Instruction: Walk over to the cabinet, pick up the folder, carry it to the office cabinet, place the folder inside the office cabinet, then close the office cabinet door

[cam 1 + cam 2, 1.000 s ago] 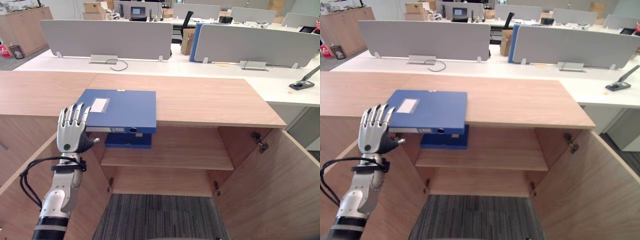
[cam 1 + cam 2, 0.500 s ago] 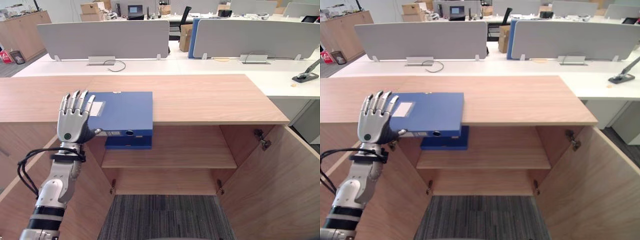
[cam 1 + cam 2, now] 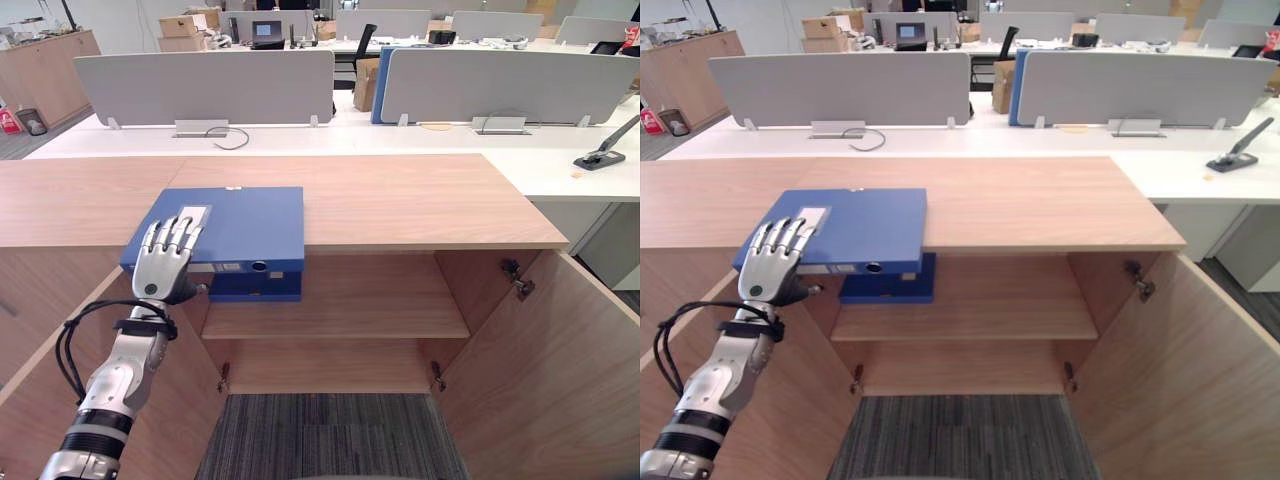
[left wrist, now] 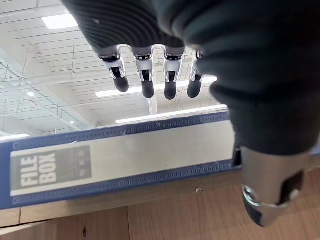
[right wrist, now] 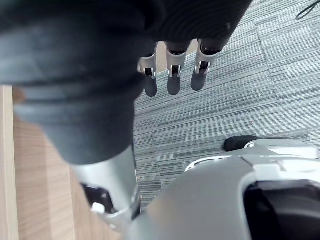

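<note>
A blue folder [image 3: 250, 220] lies flat on the wooden cabinet top [image 3: 420, 200], its near edge jutting out over the open front. My left hand [image 3: 165, 265] is at the folder's near left corner. Its straight fingers [image 4: 145, 75] reach over the top face with a gap above the labelled spine [image 4: 125, 155], and the thumb [image 4: 270, 190] sits below the spine. That hand is open. A second blue folder [image 3: 255, 294] lies on the shelf [image 3: 360, 310] just beneath. My right hand [image 5: 172, 75] hangs open over the carpet.
Both cabinet doors stand open: the right door [image 3: 540, 380] and the left door [image 3: 40, 390] flank the opening. Grey carpet [image 3: 330, 440] lies in front. Behind are white desks with grey dividers [image 3: 210, 85] and a black punch [image 3: 600, 158].
My left hand has moved from beside the folder's left edge to over its near left corner, fingers now above the top face. The view has shifted a little.
</note>
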